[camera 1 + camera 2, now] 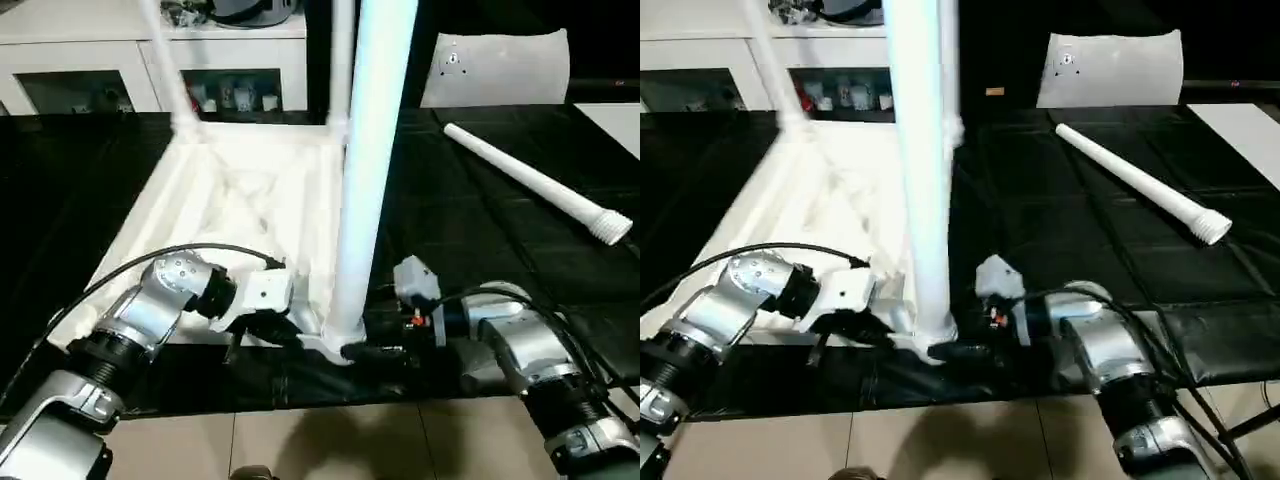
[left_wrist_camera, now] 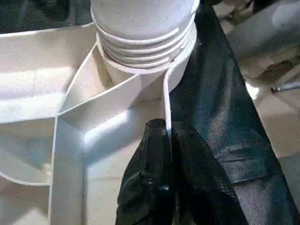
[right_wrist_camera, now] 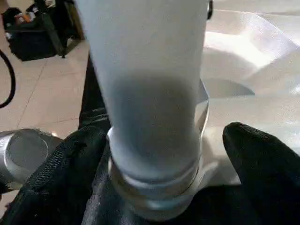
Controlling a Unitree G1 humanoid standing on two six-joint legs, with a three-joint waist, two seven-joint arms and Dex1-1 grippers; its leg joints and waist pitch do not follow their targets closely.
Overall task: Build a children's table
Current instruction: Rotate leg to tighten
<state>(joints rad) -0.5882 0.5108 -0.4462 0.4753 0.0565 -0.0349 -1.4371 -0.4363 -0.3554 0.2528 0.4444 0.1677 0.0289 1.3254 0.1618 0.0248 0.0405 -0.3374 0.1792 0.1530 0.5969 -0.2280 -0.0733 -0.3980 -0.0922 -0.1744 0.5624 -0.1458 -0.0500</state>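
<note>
Leg [image 3: 150,103] between spread right fingers [image 3: 262,164].

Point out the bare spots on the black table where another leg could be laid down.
Free: the black cover between the upright leg and the loose leg, and the strip left of the tabletop. Crowded: the near corner socket, where the left gripper pinches the rim and the right gripper straddles the leg's base.

upright leg [image 1: 372,150] cut off above, cabinet [image 1: 110,60] contents blurred
</note>
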